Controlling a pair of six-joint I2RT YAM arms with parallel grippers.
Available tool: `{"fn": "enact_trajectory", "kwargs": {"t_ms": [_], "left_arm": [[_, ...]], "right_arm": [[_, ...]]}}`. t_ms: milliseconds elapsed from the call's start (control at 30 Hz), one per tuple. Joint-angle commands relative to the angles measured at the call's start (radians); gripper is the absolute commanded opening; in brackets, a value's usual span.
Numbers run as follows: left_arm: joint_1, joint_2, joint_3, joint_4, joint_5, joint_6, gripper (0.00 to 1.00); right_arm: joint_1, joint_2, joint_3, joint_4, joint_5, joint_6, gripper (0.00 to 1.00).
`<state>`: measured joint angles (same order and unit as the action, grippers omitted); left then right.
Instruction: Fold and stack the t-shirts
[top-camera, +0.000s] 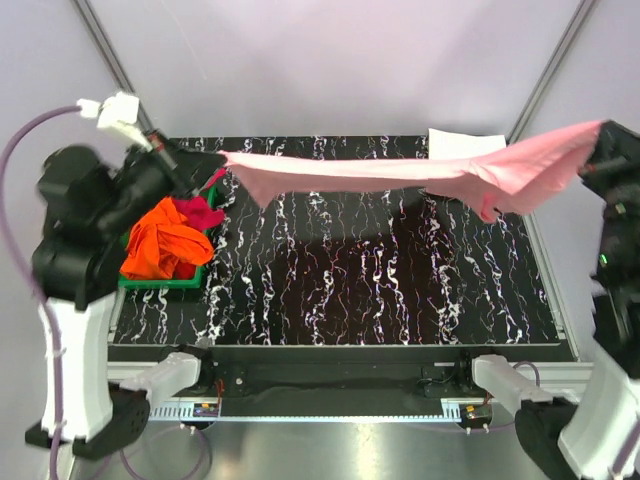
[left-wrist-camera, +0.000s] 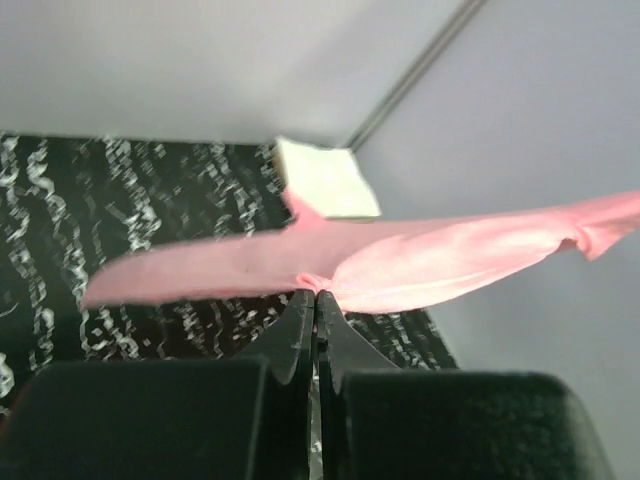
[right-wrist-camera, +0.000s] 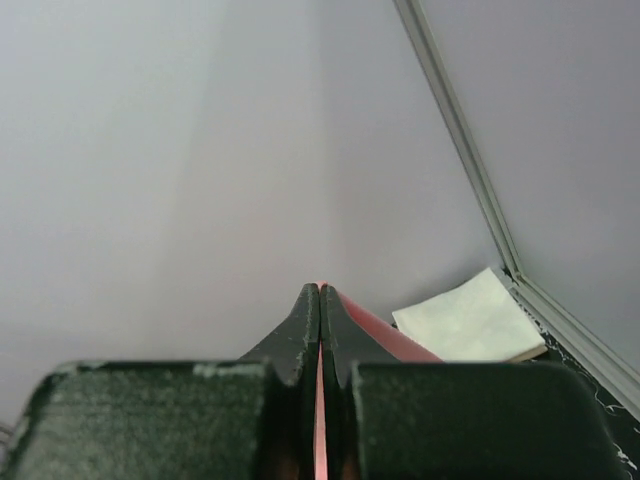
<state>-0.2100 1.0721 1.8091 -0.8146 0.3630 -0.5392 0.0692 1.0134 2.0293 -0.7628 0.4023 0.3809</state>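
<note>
The light pink t-shirt (top-camera: 400, 172) hangs stretched in the air across the back of the table, held at both ends. My left gripper (top-camera: 215, 160) is shut on its left end; in the left wrist view the pink cloth (left-wrist-camera: 400, 262) bunches at the closed fingertips (left-wrist-camera: 317, 297). My right gripper (top-camera: 598, 140) is shut on its right end; pink cloth (right-wrist-camera: 375, 325) shows between the closed jaws (right-wrist-camera: 321, 292). A folded white t-shirt (top-camera: 462, 144) lies at the back right, also in the left wrist view (left-wrist-camera: 325, 178) and right wrist view (right-wrist-camera: 470, 322). The orange t-shirt (top-camera: 162, 240) and magenta-red t-shirt (top-camera: 203, 212) lie crumpled in the tray.
The green plastic tray (top-camera: 165, 285) sits at the table's left edge. The table top (top-camera: 380, 280) is black with white marbling. Metal frame posts (top-camera: 110, 60) rise at the back corners against grey walls.
</note>
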Motion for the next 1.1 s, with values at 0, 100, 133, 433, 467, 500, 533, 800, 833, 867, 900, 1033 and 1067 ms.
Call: {"fn": "enact_trajectory", "kwargs": {"t_ms": [0,100,133,433,467,500,533,800,833,867,900,1033,1067], "left_arm": [[0.004,-0.108,-0.024,0.095,0.086,-0.053,0.0],[0.004,-0.155,-0.03,0.1,0.088,-0.065,0.0],[0.003,-0.162,-0.028,0.1,0.088,-0.067,0.0],[0.004,-0.086,-0.071,0.101,0.016,-0.022,0.0],[0.003,-0.068,-0.083,0.101,0.002,-0.015,0.0],[0.004,-0.025,-0.099,0.101,-0.016,-0.01,0.0],[0.004,-0.005,-0.131,0.104,-0.024,-0.005,0.0],[0.015,0.272,-0.323,0.236,-0.139,0.047,0.0],[0.023,0.313,-0.33,0.271,-0.144,0.054,0.0],[0.035,0.354,-0.33,0.287,-0.145,0.056,0.0],[0.043,0.447,-0.321,0.299,-0.147,0.059,0.0],[0.08,0.71,-0.19,0.33,-0.13,0.116,0.0],[0.095,0.76,-0.151,0.33,-0.122,0.125,0.0]], "right_arm": [[-0.002,-0.094,0.014,0.005,0.038,0.01,0.0],[0.0,-0.145,0.042,-0.003,0.04,0.004,0.0],[-0.002,-0.156,0.058,-0.006,0.043,0.001,0.0],[0.0,0.045,0.082,0.022,0.153,-0.106,0.0],[0.0,0.066,0.063,0.037,0.145,-0.109,0.0],[0.0,0.086,0.036,0.058,0.136,-0.112,0.0],[-0.002,0.109,-0.047,0.118,0.119,-0.108,0.0],[0.0,0.181,-0.637,0.584,-0.121,-0.054,0.0],[-0.002,0.2,-0.746,0.709,-0.138,-0.047,0.0],[-0.002,0.221,-0.792,0.761,-0.157,-0.043,0.0],[-0.002,0.279,-0.835,0.839,-0.184,-0.039,0.0],[-0.002,0.503,-0.904,1.066,-0.229,-0.026,0.0],[-0.002,0.557,-0.884,1.08,-0.241,-0.034,0.0]]}}
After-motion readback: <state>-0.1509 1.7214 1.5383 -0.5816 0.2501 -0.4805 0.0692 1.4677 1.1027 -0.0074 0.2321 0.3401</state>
